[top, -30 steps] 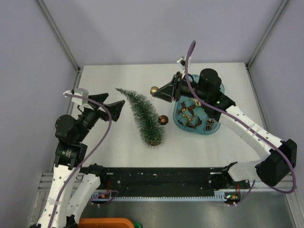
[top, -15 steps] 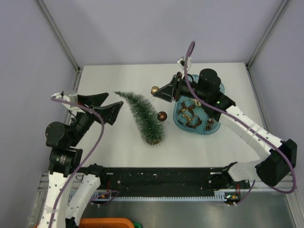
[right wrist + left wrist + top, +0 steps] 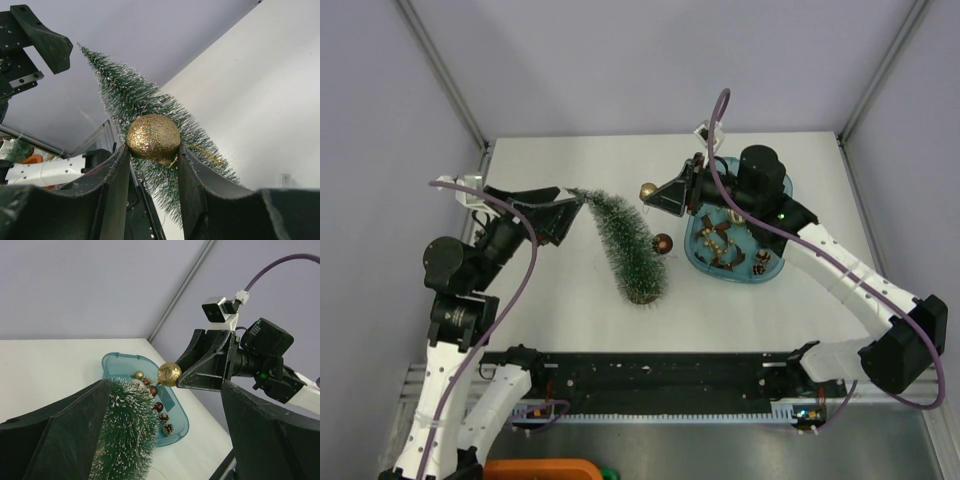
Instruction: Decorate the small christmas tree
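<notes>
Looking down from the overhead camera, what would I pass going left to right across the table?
From the left: left gripper → tree → tray. The gold ball in the right gripper overlaps the tree's width, so both are left out.

White table (image 3: 570, 300), pale lilac walls (image 3: 620, 60)

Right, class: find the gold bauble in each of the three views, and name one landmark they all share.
Top view: gold bauble just above centre, in the right pincer, right of the tree.
Left wrist: centre, just right of the tree's top.
Right wrist: centre, between the fingers, tree behind.
Shared landmark: the tree.
</notes>
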